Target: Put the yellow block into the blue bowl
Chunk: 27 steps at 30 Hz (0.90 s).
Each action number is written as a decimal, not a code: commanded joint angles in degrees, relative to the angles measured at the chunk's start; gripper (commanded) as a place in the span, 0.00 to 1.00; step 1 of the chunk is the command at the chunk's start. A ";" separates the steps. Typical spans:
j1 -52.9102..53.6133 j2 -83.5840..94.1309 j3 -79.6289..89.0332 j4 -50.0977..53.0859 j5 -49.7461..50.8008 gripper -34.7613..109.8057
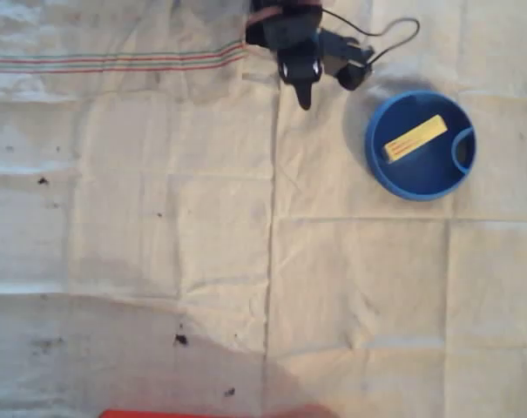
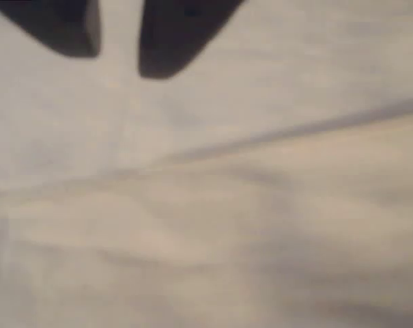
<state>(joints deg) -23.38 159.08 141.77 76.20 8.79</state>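
Observation:
The blue bowl (image 1: 417,174) stands on the cloth at the right of the overhead view, its small curved loop on the right side of the rim. The yellow block (image 1: 415,138) lies flat inside it, slanted, with faint lines at its lower-left end. My gripper (image 1: 304,94) hangs at the top centre, left of the bowl and apart from it, pointing down the picture. In the wrist view its two dark fingertips (image 2: 172,41) sit at the top edge with a narrow gap between them, and my gripper (image 2: 119,58) holds nothing over bare cloth.
A creased white cloth (image 1: 158,218) with red and green stripes at the top left covers the table. A black cable (image 1: 394,35) loops at the top beside the arm. A red strip (image 1: 158,414) shows at the bottom edge.

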 commanded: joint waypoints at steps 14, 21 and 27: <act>0.44 0.79 12.13 -5.80 -1.32 0.24; 0.44 0.79 18.98 -12.22 -1.32 0.24; 0.44 0.79 23.47 -16.08 -1.32 0.24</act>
<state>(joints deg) -23.20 159.26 164.97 62.23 7.91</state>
